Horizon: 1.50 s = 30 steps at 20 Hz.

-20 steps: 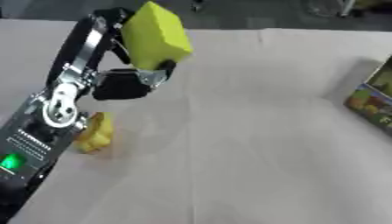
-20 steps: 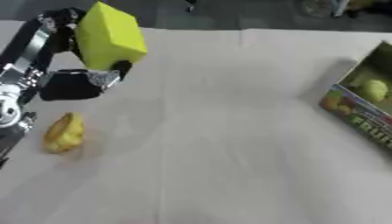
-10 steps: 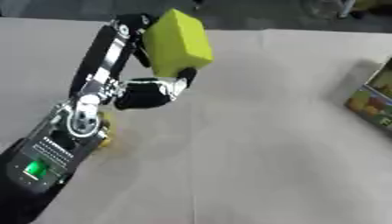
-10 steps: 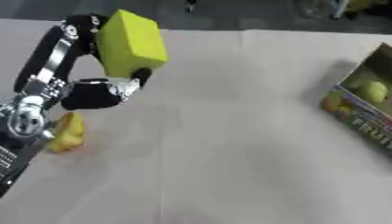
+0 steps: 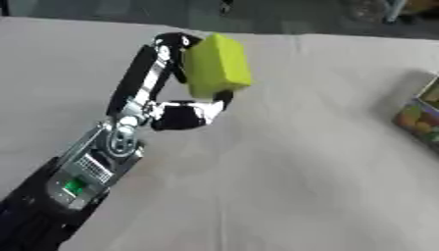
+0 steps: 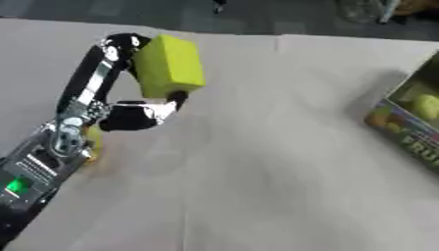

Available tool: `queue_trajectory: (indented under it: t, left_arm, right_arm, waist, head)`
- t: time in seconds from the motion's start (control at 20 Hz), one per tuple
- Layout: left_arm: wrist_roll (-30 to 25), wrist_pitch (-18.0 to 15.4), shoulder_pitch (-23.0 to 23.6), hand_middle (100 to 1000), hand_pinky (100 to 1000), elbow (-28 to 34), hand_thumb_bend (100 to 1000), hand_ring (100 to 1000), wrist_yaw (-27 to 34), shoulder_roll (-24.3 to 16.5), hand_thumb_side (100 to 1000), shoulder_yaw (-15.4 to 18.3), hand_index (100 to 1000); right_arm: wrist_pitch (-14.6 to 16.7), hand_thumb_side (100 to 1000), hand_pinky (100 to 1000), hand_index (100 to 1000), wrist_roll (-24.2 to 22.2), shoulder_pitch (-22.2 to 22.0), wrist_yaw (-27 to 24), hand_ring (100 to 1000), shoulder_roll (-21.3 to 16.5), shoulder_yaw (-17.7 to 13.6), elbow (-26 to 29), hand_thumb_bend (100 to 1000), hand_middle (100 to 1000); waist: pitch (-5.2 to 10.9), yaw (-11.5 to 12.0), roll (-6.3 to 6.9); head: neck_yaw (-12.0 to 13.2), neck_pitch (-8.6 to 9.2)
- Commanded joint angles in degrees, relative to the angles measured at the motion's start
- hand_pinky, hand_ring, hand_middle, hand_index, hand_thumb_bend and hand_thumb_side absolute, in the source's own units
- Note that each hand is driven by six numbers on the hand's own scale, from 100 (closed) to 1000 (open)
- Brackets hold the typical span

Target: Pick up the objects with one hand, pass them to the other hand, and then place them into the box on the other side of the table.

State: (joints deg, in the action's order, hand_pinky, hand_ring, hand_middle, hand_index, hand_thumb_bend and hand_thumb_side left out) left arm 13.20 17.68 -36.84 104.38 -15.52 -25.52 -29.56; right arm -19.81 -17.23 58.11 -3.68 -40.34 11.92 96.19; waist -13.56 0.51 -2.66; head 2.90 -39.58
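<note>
My left hand [image 5: 184, 61] is raised over the table's left half, its fingers and thumb curled round a yellow-green block [image 5: 215, 64] that it holds up in the air. A small yellow object [image 6: 90, 141] lies on the table beside my left forearm, mostly hidden by it. The box [image 6: 408, 117] with a colourful fruit print stands at the right edge of the table, and a yellow-green fruit [image 6: 426, 104] lies inside it. My right hand shows in neither view.
A pale cloth covers the table [image 5: 283, 171]. Beyond the table's far edge there is dark floor with some blurred objects.
My left hand has carried the yellow-green block to the right, toward the table's middle. The camera has shifted too, so the small yellow object is now mostly behind my forearm.
</note>
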Motion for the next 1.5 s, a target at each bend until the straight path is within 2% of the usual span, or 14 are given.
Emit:
queue_trajectory:
  t: [0.05, 0.4, 0.7, 1.05, 1.3, 1.5]
  left_arm:
    - [0.0, -0.9, -0.5, 394, 477, 0.0, 100, 480, -0.8, 0.1, 100, -0.1, 455]
    - [-1.1, -1.4, -0.4, 395, 477, 0.1, 100, 480, -1.9, 0.7, 100, -0.1, 456]
    - [-2.5, -1.2, -0.3, 395, 477, 0.3, 100, 479, -2.7, 1.1, 100, 0.1, 456]
    - [-3.1, -0.9, -0.3, 394, 475, 0.3, 130, 479, -2.9, 1.4, 100, 0.4, 456]
    - [-3.2, -0.7, -0.2, 394, 473, 0.4, 142, 478, -2.8, 1.4, 100, 0.6, 456]
    - [-2.8, -0.5, 0.4, 391, 470, 0.1, 145, 475, -2.2, 1.0, 100, 1.0, 454]
  right_arm:
    - [0.2, 429, 852, 928, -4.8, 3.7, 3.3, 928, 1.6, 2.7, 0.1, 299, 822]
    - [1.2, 409, 858, 937, -10.8, 7.2, 9.7, 940, 11.3, 6.1, -3.2, 354, 832]
    - [3.0, 391, 863, 941, -13.1, 7.0, 14.4, 947, 17.7, 7.1, -5.1, 361, 837]
    - [4.7, 407, 865, 936, -16.9, 5.4, 17.8, 951, 24.0, 8.6, -7.0, 329, 835]
    - [5.5, 346, 869, 941, -18.7, 4.2, 19.1, 959, 26.5, 8.8, -7.3, 323, 834]
    - [5.5, 301, 870, 942, -18.3, 4.4, 17.4, 957, 25.1, 7.0, -5.7, 326, 829]
  waist:
    - [2.52, 0.0, -0.72]
    - [2.72, 0.2, -0.43]
    - [2.73, 0.3, -0.36]
    - [2.87, 0.4, -0.46]
    - [2.93, 0.5, -0.44]
    - [2.94, 0.5, -0.50]
  head:
    - [0.2, 0.78]
    - [-0.4, 0.32]
    - [-0.4, 0.12]
    - [-0.1, 0.32]
    - [0.1, 0.39]
    - [0.6, 0.35]
